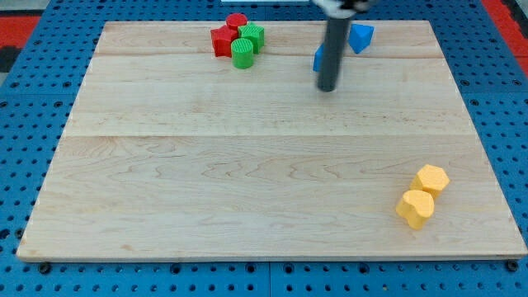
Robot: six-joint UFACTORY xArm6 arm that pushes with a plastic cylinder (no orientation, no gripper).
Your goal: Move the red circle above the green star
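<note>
The red circle [237, 21] sits at the view's top, left of centre, touching the upper left of the green star [252, 36]. A red star [222, 40] lies just below-left of the circle, and a green cylinder [242, 54] sits below the green star. All of them are bunched together. My tip [327, 87] is in motion over the board, to the right of and below this cluster, well apart from it.
A blue block [317, 58] is partly hidden behind my rod, and a blue triangle-like block [360, 37] lies just right of it. Two yellow blocks [431, 179] [415, 208] sit near the lower right. The wooden board [247, 181] lies on a blue pegboard.
</note>
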